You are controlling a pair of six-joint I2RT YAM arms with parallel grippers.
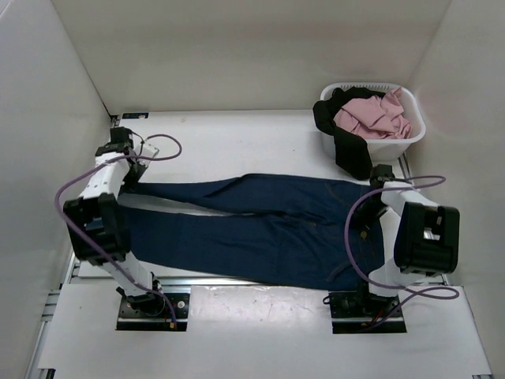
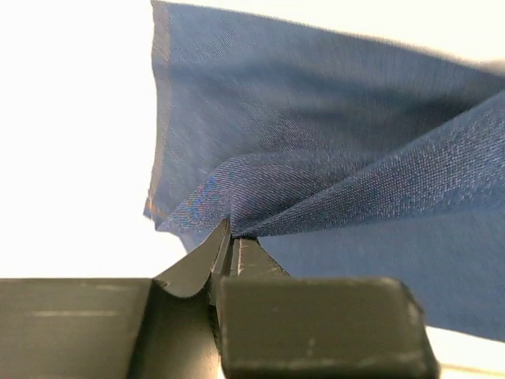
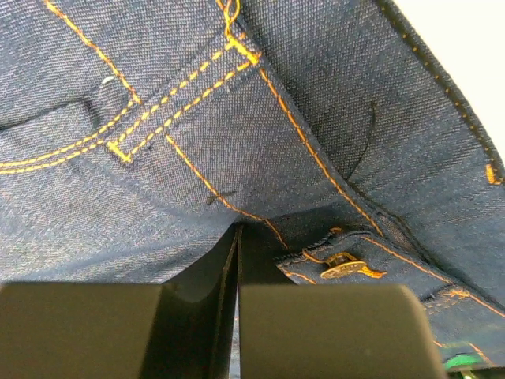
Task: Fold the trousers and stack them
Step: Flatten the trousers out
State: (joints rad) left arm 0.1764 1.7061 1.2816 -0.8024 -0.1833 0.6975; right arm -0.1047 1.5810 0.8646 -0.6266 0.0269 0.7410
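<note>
The trousers (image 1: 260, 233) lie across the surface (image 1: 237, 142), legs left, waist right. The left tool (image 2: 230, 237) pinches a leg hem; the right tool (image 3: 237, 230) pinches denim beside the metal button (image 3: 342, 266).

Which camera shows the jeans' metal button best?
The right wrist view: the metal button lies close and sharp beside the shut jaws. The top external view is too distant to resolve it; the left wrist view shows only the trousers, a leg.
</note>
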